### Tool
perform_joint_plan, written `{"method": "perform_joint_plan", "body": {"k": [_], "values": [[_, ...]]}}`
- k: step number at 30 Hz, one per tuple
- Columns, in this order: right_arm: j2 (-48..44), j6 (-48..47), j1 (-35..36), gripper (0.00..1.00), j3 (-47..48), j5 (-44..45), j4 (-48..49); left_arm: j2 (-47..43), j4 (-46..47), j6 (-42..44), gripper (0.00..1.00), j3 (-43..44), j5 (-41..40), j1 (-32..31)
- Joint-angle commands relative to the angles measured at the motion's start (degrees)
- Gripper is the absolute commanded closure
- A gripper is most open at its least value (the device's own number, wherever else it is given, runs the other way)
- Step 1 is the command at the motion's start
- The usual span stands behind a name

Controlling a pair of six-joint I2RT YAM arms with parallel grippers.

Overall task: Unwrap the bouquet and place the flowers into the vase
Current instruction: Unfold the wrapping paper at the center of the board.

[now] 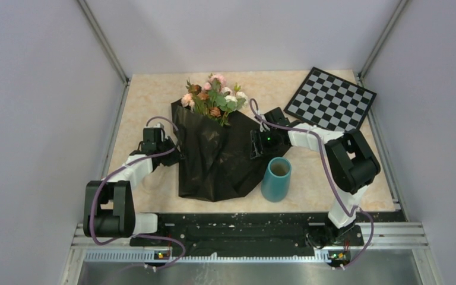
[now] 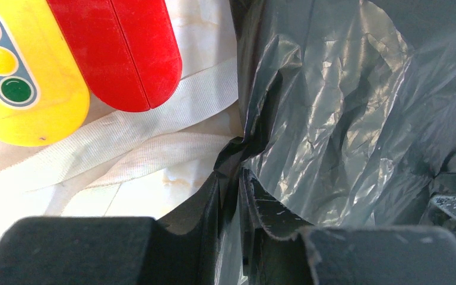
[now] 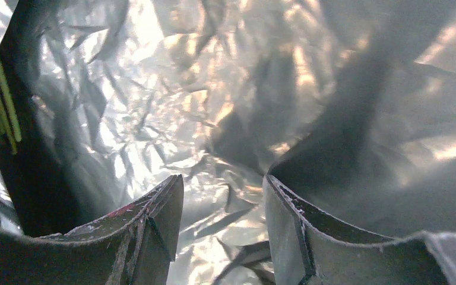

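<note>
The bouquet lies in the middle of the table. Its glossy black paper point(image 1: 214, 163) is spread loose, and the flowers point(image 1: 214, 98) stick out at the far end, pink, cream and rusty orange. A cream ribbon point(image 2: 154, 127) lies untied on the table beside the paper. My left gripper point(image 1: 175, 155) point(image 2: 237, 178) is at the paper's left edge, with its jaws shut on a fold of the black paper point(image 2: 332, 107). My right gripper point(image 1: 252, 143) point(image 3: 222, 184) stands open over the paper's right side, and green stems point(image 3: 0, 101) show to its left. The teal vase point(image 1: 276, 178) stands upright near the paper's right corner.
A black-and-white checkerboard point(image 1: 331, 98) lies at the back right. A red-and-yellow toy point(image 2: 65, 59) lies by the ribbon, just left of the paper. Metal frame rails run along both sides of the table.
</note>
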Motion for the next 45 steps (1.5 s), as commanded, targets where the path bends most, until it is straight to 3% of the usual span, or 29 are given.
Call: {"method": "perform_joint_plan", "body": {"k": [1,9,15,19,24,31,38,45], "values": [[-4.12,0.43,-3.14,0.46,-2.79,3.84,-1.51,-0.21,2.07,0.44,0.78,-0.64,-0.98,0.27],[-8.87,0.95,-6.50,0.46,-4.56,5.83,-1.99,-1.48,-0.44,1.86,0.73,1.02,0.71,0.24],[-10.41,0.60,-6.58,0.45,-4.08,4.30,-0.78,-7.37,-5.96,3.99,0.31,4.03,-3.29,-2.50],[-10.90,0.74,-6.56,0.45,-4.17,3.23,-0.07,-12.30,-10.44,4.21,0.16,6.66,-12.63,-9.79],[-11.26,1.09,-6.60,0.44,-5.22,2.55,1.31,-12.19,-9.78,3.09,0.09,8.42,-18.83,-20.80],[-12.36,1.17,-6.59,0.44,-6.71,2.54,1.81,-0.81,-9.27,3.65,0.02,14.54,-24.23,-31.01],[-13.02,1.78,-6.59,0.44,-6.84,1.68,2.68,9.01,-12.41,5.30,0.01,21.62,-32.42,-35.97],[-12.45,2.37,-6.58,0.44,-6.66,0.51,3.96,15.73,-14.00,9.30,0.01,25.06,-35.68,-38.64]]}}
